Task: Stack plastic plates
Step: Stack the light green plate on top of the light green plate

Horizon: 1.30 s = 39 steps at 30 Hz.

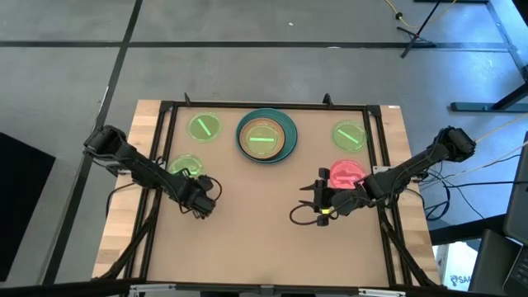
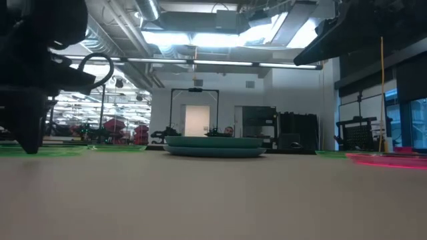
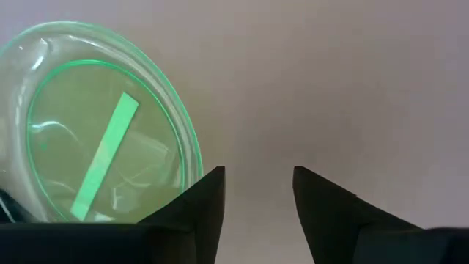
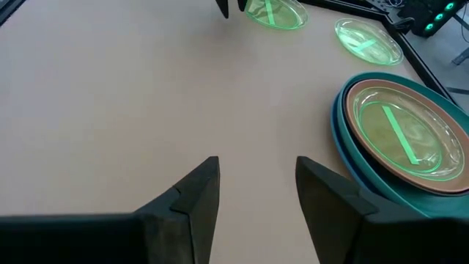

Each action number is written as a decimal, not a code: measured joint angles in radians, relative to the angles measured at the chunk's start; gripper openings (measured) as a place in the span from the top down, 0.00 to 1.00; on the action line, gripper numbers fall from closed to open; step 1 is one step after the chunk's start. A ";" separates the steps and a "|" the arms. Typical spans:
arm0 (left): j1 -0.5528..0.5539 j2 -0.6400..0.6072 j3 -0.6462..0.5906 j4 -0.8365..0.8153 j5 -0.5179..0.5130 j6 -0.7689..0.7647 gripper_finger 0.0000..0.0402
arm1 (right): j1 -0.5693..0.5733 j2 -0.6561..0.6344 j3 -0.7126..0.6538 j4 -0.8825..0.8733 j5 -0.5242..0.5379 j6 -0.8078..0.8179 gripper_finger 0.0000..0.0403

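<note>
High view: a stack of large round plastic plates (image 1: 266,136) at the far middle of the tan surface (image 1: 256,239), blue at the bottom, teal above it, salmon-pink inside, with a small translucent neon-green plate on top. Left of the stack, a small neon-green plate (image 1: 205,127) lying alone; right of the stack, another small neon-green plate (image 1: 349,135). Nearer on the left, a third loose neon-green plate (image 1: 183,166), partly under the dark left arm. Nearer on the right, a translucent red-pink plate (image 1: 346,174), just beside the right gripper (image 1: 314,200).

Left gripper (image 1: 206,203) low over the surface, a little past the nearby green plate (image 3: 102,132); jaws parted narrowly, holding nothing, in the left wrist view, with bare surface between the fingers (image 3: 201,202).

Right gripper's jaws likewise parted with nothing between them in the right wrist view, fingers (image 4: 194,194) over bare surface, pointing left, the stack (image 4: 399,136) and two green plates off to the right of that view.

Low view: the stack (image 2: 215,145) sitting flat mid-surface, the red-pink plate's edge (image 2: 390,159) at the right.
</note>
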 joint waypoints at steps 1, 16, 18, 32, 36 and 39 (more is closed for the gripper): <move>0.001 0.000 0.006 -0.003 0.000 0.012 0.62 | 0.000 0.000 0.000 0.000 0.000 0.000 0.58; 0.058 0.000 -0.054 -0.079 -0.034 -0.008 0.64 | 0.000 0.000 0.000 0.000 0.010 -0.001 0.58; 0.070 -0.001 -0.073 -0.071 -0.038 -0.007 0.65 | 0.000 0.000 0.000 0.001 0.010 -0.001 0.58; 0.083 -0.002 -0.108 -0.022 -0.051 0.046 0.96 | 0.000 0.000 0.000 0.000 0.010 -0.002 0.58; 0.084 -0.001 -0.108 -0.021 -0.077 0.050 0.99 | 0.000 0.000 0.000 0.000 0.011 -0.002 0.58; 0.085 0.002 -0.092 -0.028 -0.083 0.073 0.99 | 0.000 0.000 0.000 0.000 0.011 -0.002 0.58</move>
